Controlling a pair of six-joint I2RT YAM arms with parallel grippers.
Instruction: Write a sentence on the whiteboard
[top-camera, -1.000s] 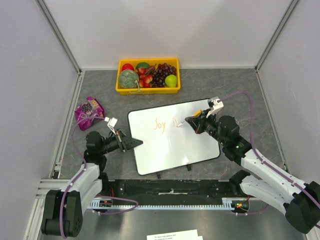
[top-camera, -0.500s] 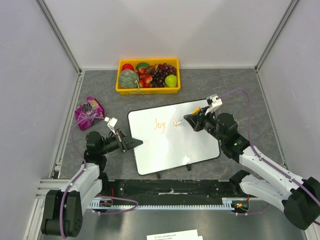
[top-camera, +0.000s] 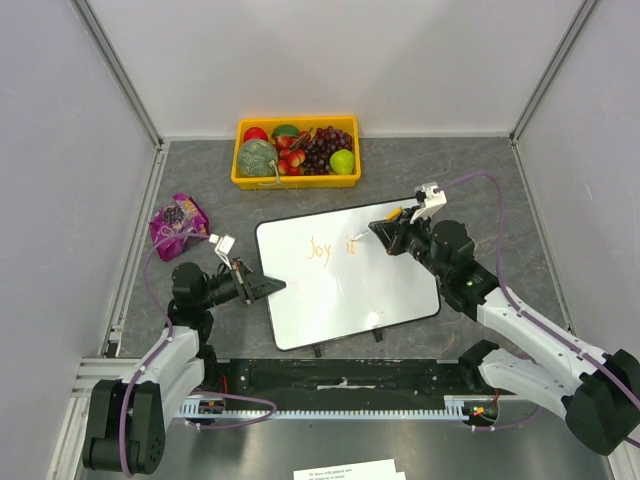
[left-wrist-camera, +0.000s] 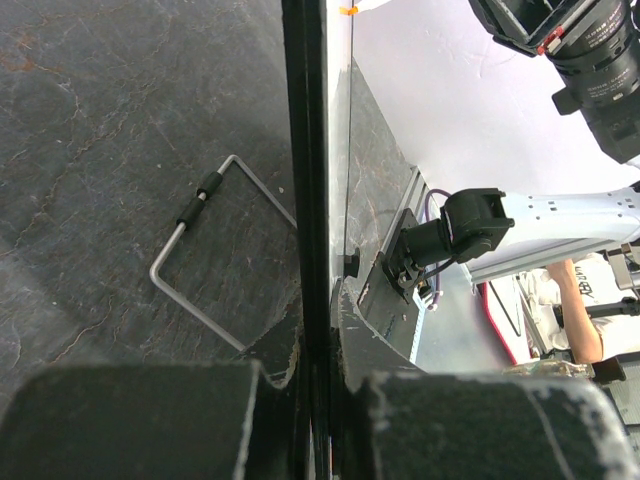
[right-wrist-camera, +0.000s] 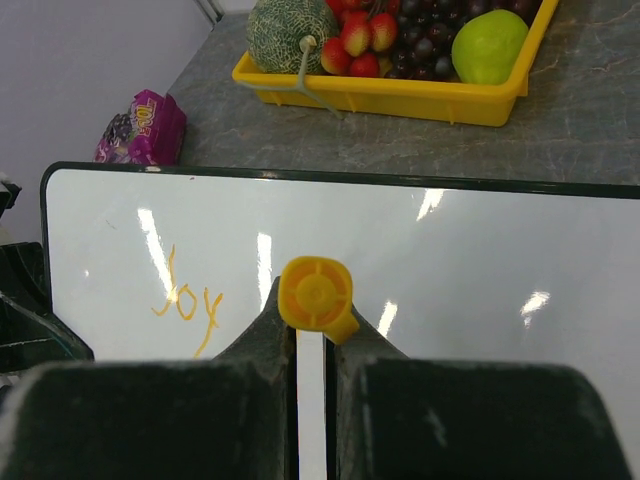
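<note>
The whiteboard (top-camera: 345, 295) lies tilted in the middle of the grey table. Orange lettering, the sentence (top-camera: 320, 250), reads "Joy" with a short stroke begun after it. My right gripper (top-camera: 384, 232) is shut on a yellow-capped marker (top-camera: 395, 214), whose tip sits at that stroke. In the right wrist view the marker's cap (right-wrist-camera: 315, 294) stands between my fingers (right-wrist-camera: 262, 330) above the whiteboard (right-wrist-camera: 470, 260), with "Joy" (right-wrist-camera: 188, 300) to the left. My left gripper (top-camera: 268, 285) is shut on the board's left edge; the left wrist view shows the black frame (left-wrist-camera: 304, 180) clamped edge-on.
A yellow tray (top-camera: 240, 166) of fruit stands at the back, also seen from the right wrist (right-wrist-camera: 400, 98). A purple snack bag (top-camera: 177, 222) lies at the left. A bent wire stand (left-wrist-camera: 190, 212) rests on the table behind the board. Cage walls close both sides.
The right gripper has shifted slightly away with the marker. The orange stroke after "Joy" has grown. The left arm has stayed still.
</note>
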